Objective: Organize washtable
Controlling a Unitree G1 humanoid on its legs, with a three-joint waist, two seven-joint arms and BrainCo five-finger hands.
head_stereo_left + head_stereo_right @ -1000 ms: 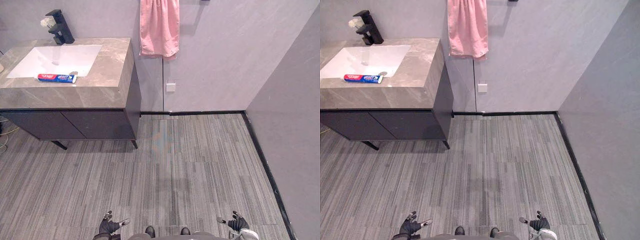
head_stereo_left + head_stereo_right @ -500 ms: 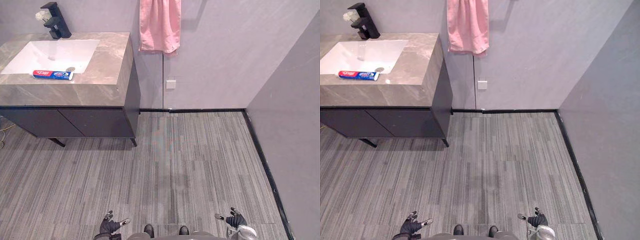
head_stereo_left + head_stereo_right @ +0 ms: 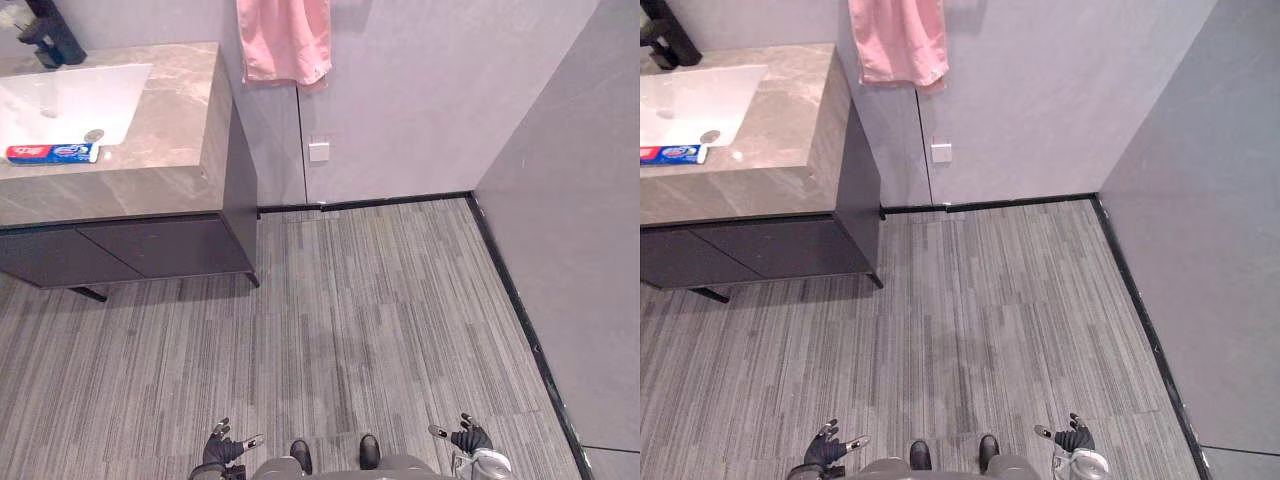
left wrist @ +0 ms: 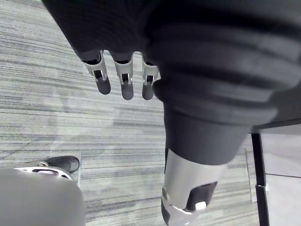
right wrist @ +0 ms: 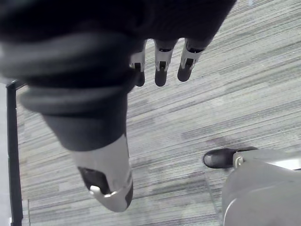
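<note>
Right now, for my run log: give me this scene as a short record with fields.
washtable: grey stone top, dark cabinet, far left across the floor
sink: white, black faucet behind
toothpaste tube: flat on top, at sink's front edge
towel: pink, hanging on wall beside washtable
left hand: low, open, empty
right hand: low, open, empty

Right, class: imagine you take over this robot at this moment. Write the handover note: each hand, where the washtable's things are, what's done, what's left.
Left hand: open, holds nothing, low over the floor.
Right hand: open, holds nothing, also low.
Toothpaste tube lies flat on the washtable at the front edge of the sink. The black faucet stands behind the sink, and the pink towel hangs on the wall beside it.
Done: nothing visibly tidied; the robot stands well back.
Left: probably walk up and put the tube away.
</note>
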